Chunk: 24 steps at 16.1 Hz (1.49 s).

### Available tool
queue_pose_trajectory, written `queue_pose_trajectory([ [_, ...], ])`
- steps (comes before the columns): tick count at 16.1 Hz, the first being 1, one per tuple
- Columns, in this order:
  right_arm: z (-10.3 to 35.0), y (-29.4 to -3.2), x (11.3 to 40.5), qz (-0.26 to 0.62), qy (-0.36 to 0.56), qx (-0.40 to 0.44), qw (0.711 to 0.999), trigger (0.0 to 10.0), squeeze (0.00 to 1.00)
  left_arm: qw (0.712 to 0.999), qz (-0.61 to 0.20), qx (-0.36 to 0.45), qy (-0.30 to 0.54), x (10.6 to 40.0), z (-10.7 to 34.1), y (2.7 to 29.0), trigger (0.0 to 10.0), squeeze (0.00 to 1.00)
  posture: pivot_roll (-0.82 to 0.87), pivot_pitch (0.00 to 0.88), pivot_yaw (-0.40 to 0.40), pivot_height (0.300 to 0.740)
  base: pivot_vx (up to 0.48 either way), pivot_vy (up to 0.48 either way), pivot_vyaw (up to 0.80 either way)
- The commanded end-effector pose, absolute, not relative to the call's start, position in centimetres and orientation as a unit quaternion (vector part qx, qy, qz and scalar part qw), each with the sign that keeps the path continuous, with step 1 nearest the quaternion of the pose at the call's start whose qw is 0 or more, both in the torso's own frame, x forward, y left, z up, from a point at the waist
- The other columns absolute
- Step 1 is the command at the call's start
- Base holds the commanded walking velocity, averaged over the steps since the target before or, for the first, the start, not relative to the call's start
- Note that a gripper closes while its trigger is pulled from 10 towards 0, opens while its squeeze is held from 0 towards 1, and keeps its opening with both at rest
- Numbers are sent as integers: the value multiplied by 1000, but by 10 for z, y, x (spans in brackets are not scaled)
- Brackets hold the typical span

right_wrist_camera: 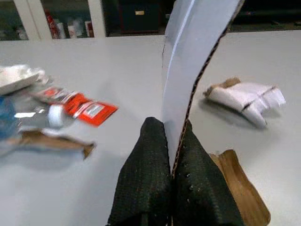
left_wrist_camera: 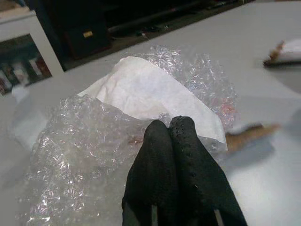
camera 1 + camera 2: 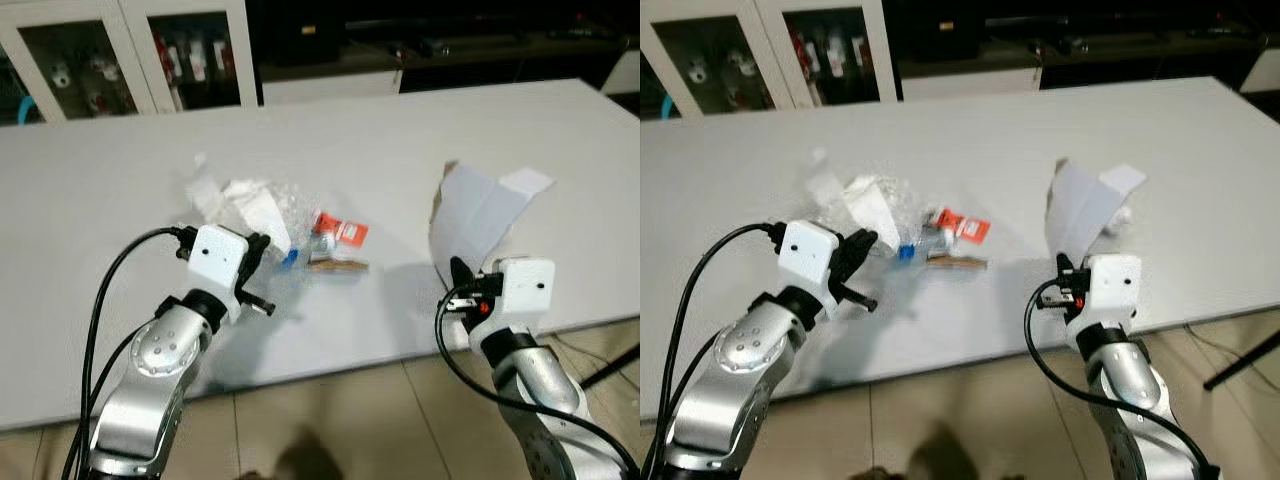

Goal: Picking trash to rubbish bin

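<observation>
Left eye view sets the scene: both arms reach over the near edge of a white table [image 3: 120, 180], each already holding a piece of trash, which suits carrying 2 loads to a bin at once. The left gripper [image 3: 262, 252] sits at the near side of the litter pile, with the white paper [image 3: 255, 205] and bubble wrap [image 3: 290, 205] just ahead of its fingers and an orange packet [image 3: 343, 230] and a brown scrap [image 3: 337, 264] off to its right. The right gripper [image 3: 462, 275] holds a sheet of white cardboard [image 3: 478, 215] upright above itself. Right eye view shows the same layout, plus a small crumpled white piece [image 3: 1122, 213] just beyond the cardboard. Left wrist view explains the left grip: the 2 black fingers [image 2: 160, 165] are pressed together on a fold of the bubble wrap, so the film and the paper tucked in it should lift as one bundle. Right wrist view shows the right fingers [image 1: 148, 174] pinching the bottom edge of the corrugated cardboard between them, the sheet rising straight up from the pinch; gripped by the edge, it stands clear of the table. No bin can be made out.
</observation>
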State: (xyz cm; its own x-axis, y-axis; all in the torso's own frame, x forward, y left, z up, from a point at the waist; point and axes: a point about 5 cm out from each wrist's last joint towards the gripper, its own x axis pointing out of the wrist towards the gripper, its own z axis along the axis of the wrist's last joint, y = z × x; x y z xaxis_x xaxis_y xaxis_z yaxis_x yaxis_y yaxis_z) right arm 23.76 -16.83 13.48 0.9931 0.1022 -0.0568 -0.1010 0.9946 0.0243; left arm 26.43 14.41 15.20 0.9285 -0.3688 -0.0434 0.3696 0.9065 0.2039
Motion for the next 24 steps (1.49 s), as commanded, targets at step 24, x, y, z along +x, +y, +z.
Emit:
queue_pose_trajectory([
  [24, 90, -161, 232, 71, 112, 4, 991, 10000, 0, 984, -149, 90, 48, 248, 132, 148, 10000, 0, -3, 0, -17, 740, -274, 0, 487],
])
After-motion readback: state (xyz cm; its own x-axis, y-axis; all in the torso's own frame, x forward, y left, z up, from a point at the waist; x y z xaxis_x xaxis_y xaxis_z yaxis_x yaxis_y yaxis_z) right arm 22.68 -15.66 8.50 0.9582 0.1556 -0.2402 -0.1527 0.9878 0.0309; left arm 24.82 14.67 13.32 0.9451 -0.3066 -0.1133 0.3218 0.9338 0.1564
